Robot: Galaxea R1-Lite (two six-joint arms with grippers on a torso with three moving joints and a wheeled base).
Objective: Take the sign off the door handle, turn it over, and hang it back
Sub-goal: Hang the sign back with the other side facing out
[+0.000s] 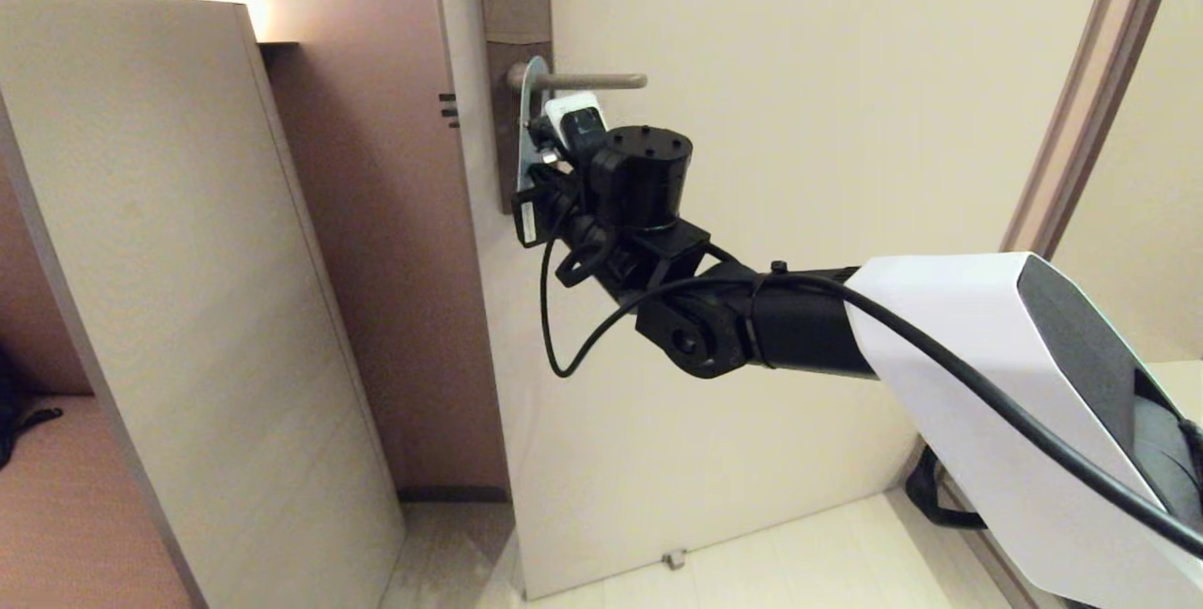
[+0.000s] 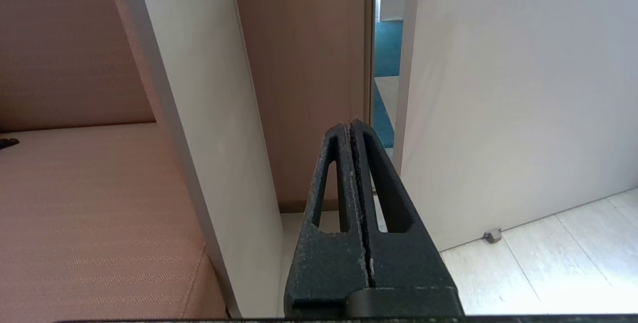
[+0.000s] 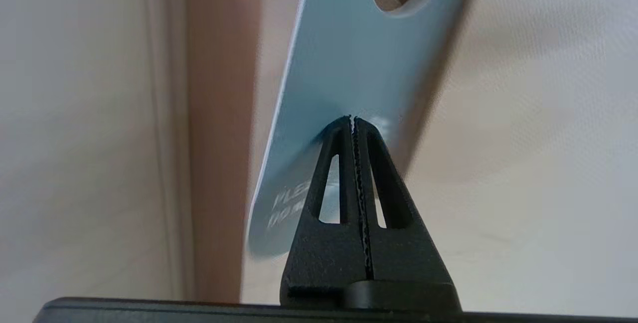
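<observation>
Right gripper (image 3: 353, 119) is raised to the sign (image 3: 349, 74), jaws pressed together, tips at the blue face; whether any of the card is pinched between them cannot be told, since no edge shows in the seam. Sign hangs on the handle (image 1: 583, 81), close to the door (image 1: 799, 214), tilted, hole at top. Left gripper (image 2: 350, 124) is parked low, fingers together on nothing. Judgement on the step: lifting off needs a real hold, so the jaws should part and close over the card's lower edge, then slide the hole along the lever to its free end, without twisting the thin card. Head view shows the lever and the sign on it, but the wrist hides the fingertips; right wrist view shows tips, hole and some white lettering, but no lever.
</observation>
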